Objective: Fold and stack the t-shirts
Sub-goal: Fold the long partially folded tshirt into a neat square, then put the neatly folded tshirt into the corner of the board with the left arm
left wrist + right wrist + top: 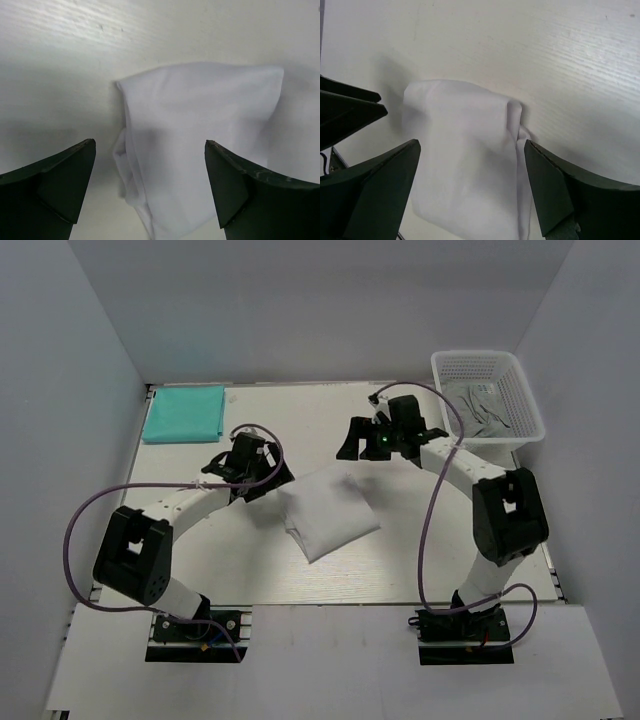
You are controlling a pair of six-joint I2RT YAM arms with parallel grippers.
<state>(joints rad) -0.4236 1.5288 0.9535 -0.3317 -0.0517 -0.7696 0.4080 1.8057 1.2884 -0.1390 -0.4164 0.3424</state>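
Left hand [149,150]: jaws spread wide, nothing between them, hovering low over the near-left edge of the white t-shirt [332,508]. Whether a fingertip brushes the cloth, cannot tell. Right hand [471,145]: also spread and empty, held above the shirt's far side; in the top view it sits just beyond the far-right corner of the cloth, apart from it. Both wrist views look at a slant onto the same white bundle. The white t-shirt lies in the middle of the table [400,570], folded to a compact, roughly square packet, turned askew to the table edges. Its top face is fairly smooth; along one side the layers bunch and a loose fold of cloth pokes out, so the fold reads as done but untidy. The teal t-shirt [183,412] lies in the far-left corner, folded flat into a neat rectangle, well apart from the white one and from both hands. A white mesh basket [478,354] stands at the far-right corner beside the table; something pale lies inside, too indistinct to name. Judgement on progress: folding looks complete for both shirts in view, or nearly so for the white one. Stacking is not yet done, since the two packets sit well apart. What is left is to carry one folded shirt over and set it squarely on the other without letting the layers fall open.
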